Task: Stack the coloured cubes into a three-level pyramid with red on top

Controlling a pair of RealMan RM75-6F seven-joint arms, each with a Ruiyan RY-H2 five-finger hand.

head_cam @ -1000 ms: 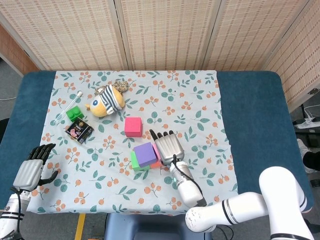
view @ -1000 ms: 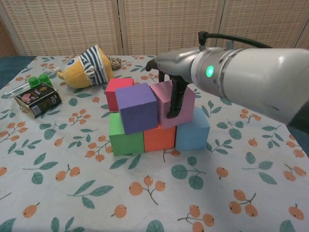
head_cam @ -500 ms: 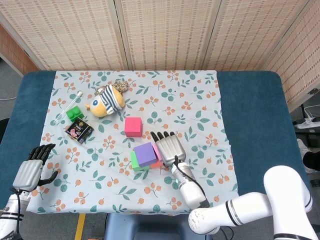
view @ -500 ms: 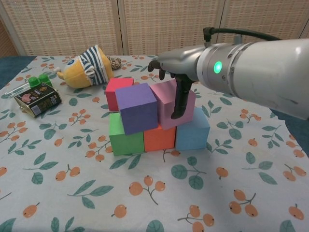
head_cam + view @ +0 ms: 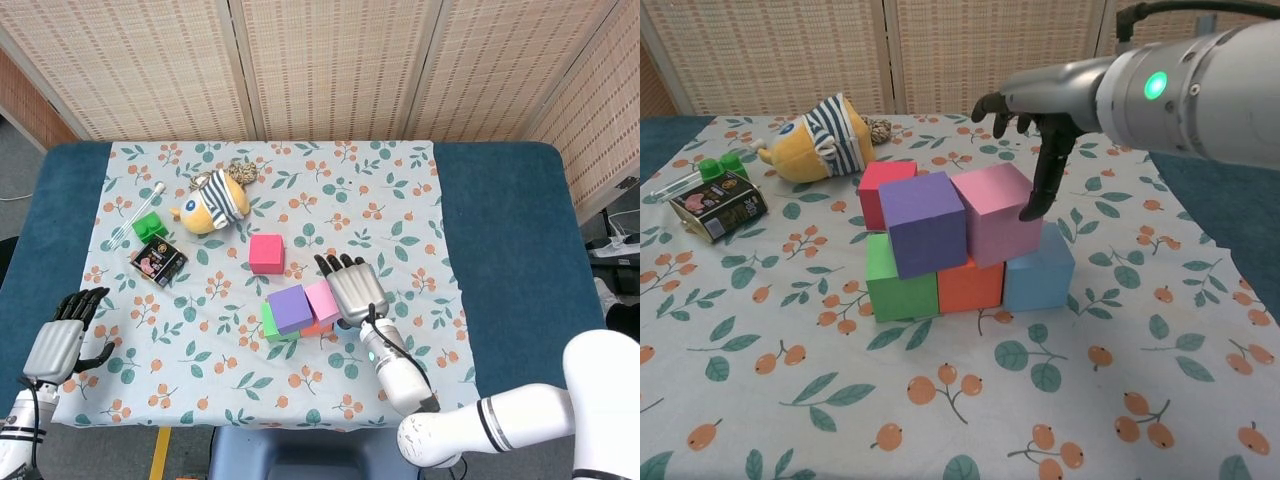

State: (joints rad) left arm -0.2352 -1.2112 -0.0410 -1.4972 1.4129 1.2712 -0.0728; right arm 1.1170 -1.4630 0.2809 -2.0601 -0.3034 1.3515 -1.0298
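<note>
Floral-printed cloth (image 5: 400, 200) covers the middle of a blue table (image 5: 500, 200); the stack stands on it toward the near edge.

Bottom row: green cube (image 5: 895, 285), orange cube (image 5: 970, 283), light-blue cube (image 5: 1040, 275), side by side and touching.

Second row: purple cube (image 5: 925, 222), resting over the green and orange cubes, turned slightly out of line; pink cube (image 5: 995, 212), resting over the orange and light-blue cubes, touching the purple one.

Red cube (image 5: 880, 190): on the cloth just behind the stack, not on it. In the head view it lies apart from the stack, toward the far side (image 5: 266, 253).

Right hand (image 5: 1035, 125): held over the right side of the stack, fingers apart and holding nothing, one fingertip at the pink cube's right top edge; whether it touches cannot be told.

Left hand (image 5: 65, 338): near the table's near-left corner, well apart from the cubes, fingers loosely curled, nothing in it.

Other items, far left of the cloth: striped plush toy (image 5: 825, 135), green toy brick (image 5: 718, 165), small dark packet (image 5: 718, 205).
</note>
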